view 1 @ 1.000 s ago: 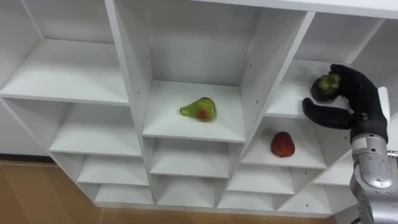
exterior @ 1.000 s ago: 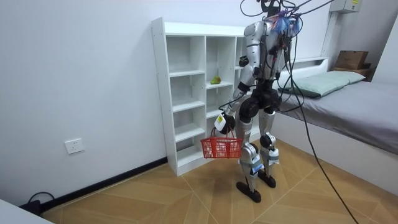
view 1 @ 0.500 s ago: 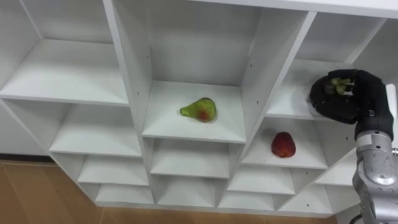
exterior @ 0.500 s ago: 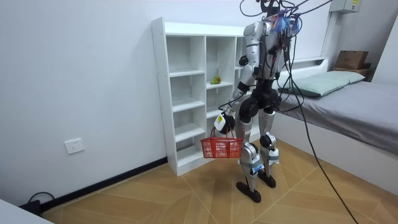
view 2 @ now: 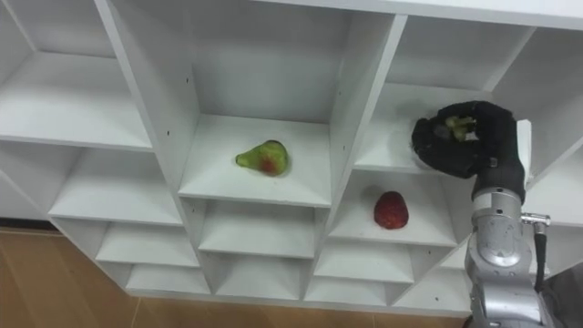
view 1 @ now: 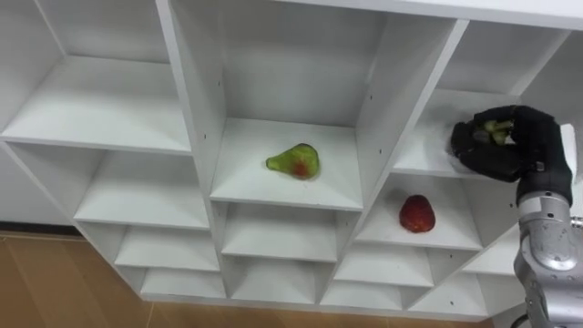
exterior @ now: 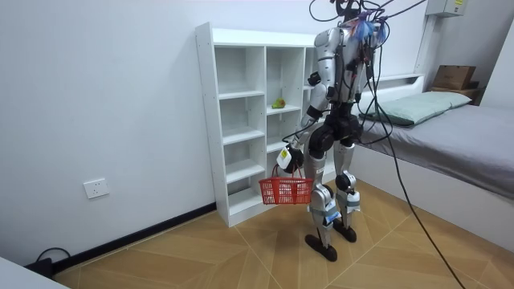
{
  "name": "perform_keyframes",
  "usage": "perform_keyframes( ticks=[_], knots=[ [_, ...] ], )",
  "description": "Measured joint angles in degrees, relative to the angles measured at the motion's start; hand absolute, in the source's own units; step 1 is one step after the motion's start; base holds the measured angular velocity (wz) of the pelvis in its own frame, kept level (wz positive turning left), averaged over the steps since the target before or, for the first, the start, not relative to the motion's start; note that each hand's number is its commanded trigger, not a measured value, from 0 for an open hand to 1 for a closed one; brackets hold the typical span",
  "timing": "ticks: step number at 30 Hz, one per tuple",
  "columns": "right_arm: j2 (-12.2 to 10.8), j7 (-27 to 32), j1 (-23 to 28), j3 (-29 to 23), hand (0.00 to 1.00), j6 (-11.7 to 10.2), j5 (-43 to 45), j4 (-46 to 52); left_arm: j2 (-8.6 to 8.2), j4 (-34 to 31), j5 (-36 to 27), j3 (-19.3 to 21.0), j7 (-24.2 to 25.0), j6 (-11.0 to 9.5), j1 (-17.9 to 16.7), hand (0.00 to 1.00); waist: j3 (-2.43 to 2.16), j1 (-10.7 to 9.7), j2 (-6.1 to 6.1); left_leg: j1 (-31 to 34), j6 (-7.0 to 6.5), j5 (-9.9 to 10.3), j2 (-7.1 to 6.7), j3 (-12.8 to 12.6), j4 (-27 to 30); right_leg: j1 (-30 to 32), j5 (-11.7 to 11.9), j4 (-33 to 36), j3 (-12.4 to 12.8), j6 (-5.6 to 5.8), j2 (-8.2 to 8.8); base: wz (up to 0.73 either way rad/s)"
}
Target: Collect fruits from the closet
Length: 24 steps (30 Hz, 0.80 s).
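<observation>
The right hand (view 1: 512, 148) reaches into the right-hand column of the white closet (view 1: 372, 118), with its dark fingers curled tightly round a small dark purple fruit with a green cap (view 1: 495, 130). Only slivers of green show between the fingers and thumb. The fist sits at the front edge of the upper shelf in that column; whether the fruit touches the shelf board cannot be told.

On the shelf directly below the hand lies a red fruit (view 1: 416, 212), well apart from the fingers and near the middle of its compartment. In the middle column, one divider over to the left, a green pear (view 1: 293, 161) with a reddish blush lies on its side, stem end pointing left. The upright divider stands between the pear's compartment and the one the hand is in.

In the room view the robot stands upright close in front of the closet, on a wooden floor, with a bed (exterior: 458, 132) behind it at the room view's right. Its left hand (exterior: 285, 158) hangs low beside the thigh, closed round the handle of a red basket (exterior: 286, 191) that dangles at knee height.
</observation>
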<state>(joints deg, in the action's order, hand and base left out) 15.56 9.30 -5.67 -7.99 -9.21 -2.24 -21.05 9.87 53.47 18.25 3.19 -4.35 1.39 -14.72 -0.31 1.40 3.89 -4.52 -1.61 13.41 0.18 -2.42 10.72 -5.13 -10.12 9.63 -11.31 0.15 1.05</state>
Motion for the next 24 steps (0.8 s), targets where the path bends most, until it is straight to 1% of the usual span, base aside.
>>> perform_keyframes(
  ticks=[1,3,4,7,11,14,16,20,21,22,24],
  knots=[
    [-0.2,-0.2,0.1,0.3,1.0,0.1,0.0,0.4,0.0,-0.3,-0.3,0.0,0.0,0.0,0.0,1.0,-0.08,-0.1,0.17,0.0,0.0,0.0,-0.01,0.1,0.0,0.0,0.0,0.0,0.0,0.0,0.03,0.0],
    [-0.4,-0.2,0.8,1.0,1.0,0.6,0.0,2.0,0.0,-0.6,-0.7,-0.1,-0.3,0.0,0.1,1.0,-0.05,-0.3,0.12,0.0,-0.01,0.0,0.03,0.1,0.0,0.0,0.0,0.0,0.0,0.0,0.06,0.0],
    [-0.5,-0.3,1.5,1.9,1.0,0.6,-0.1,3.2,0.0,-0.6,-0.7,-0.2,-0.6,-0.1,0.3,1.0,-0.1,-0.4,0.19,0.0,-0.02,0.0,0.02,0.1,0.0,0.0,0.0,0.0,0.0,0.0,0.09,0.0],
    [-0.6,-0.8,3.8,3.9,1.0,1.1,0.2,7.3,0.06,-0.6,-0.7,-0.8,-1.4,-0.4,0.4,1.0,-0.05,-1.0,0.11,0.0,-0.03,0.0,0.02,0.0,0.1,0.0,0.0,0.0,0.2,0.0,0.16,0.0],
    [-0.6,-2.3,6.0,5.1,1.0,1.8,0.7,11.5,0.1,-0.5,-0.7,-1.3,-1.5,-0.8,0.7,1.0,0.15,-1.1,-0.22,0.0,-0.08,0.0,0.03,-0.1,0.0,0.1,0.0,0.1,0.3,0.0,0.27,0.0],
    [-0.6,-3.1,6.3,5.1,1.0,1.8,0.7,12.6,0.1,-0.5,-0.7,-1.3,-1.5,-1.5,0.8,1.0,0.37,-1.2,-0.55,0.0,-0.1,-0.1,0.03,-0.2,0.0,0.2,0.0,0.1,0.3,0.0,0.27,0.0],
    [-0.6,-3.5,6.7,5.2,1.0,1.8,0.7,13.5,0.09,-0.5,-0.7,-1.4,-1.5,-1.7,0.8,1.0,0.44,-1.2,-0.67,0.0,-0.1,-0.1,0.02,-0.7,-0.2,0.3,0.0,0.1,0.4,0.0,0.22,-0.04],
    [-0.7,-5.5,8.1,5.6,1.0,1.8,4.7,16.3,-0.06,-0.4,-0.7,-1.4,-1.3,-1.7,1.5,1.0,0.38,-1.3,-0.72,0.2,-0.09,-0.1,-0.01,-1.0,-0.3,0.6,0.0,0.2,0.7,0.0,0.1,-0.01],
    [-0.7,-5.9,8.3,5.6,1.0,1.8,4.9,16.9,-0.16,-0.4,-0.7,-1.4,-1.3,-1.8,1.6,1.0,0.31,-1.2,-0.75,0.3,-0.08,-0.1,0.02,-1.1,-0.3,0.8,0.0,0.2,1.0,0.0,0.07,-0.13],
    [-0.7,-6.8,8.8,5.8,1.0,1.8,5.0,18.4,-0.32,-0.4,-0.7,-1.4,-1.2,-2.0,1.8,1.0,0.23,-0.9,-0.84,0.3,-0.08,-0.1,0.07,-1.8,-0.1,1.3,0.0,0.3,1.8,0.0,0.02,-0.18],
    [-0.7,-7.9,9.6,7.1,1.0,1.8,5.0,21.0,-0.3,-0.4,-0.8,-1.6,-1.2,-2.3,2.0,1.0,0.24,-1.0,-1.03,0.3,-0.08,-0.1,0.08,-1.9,0.1,1.4,0.0,0.2,2.1,0.0,0.05,-0.14]
  ],
)
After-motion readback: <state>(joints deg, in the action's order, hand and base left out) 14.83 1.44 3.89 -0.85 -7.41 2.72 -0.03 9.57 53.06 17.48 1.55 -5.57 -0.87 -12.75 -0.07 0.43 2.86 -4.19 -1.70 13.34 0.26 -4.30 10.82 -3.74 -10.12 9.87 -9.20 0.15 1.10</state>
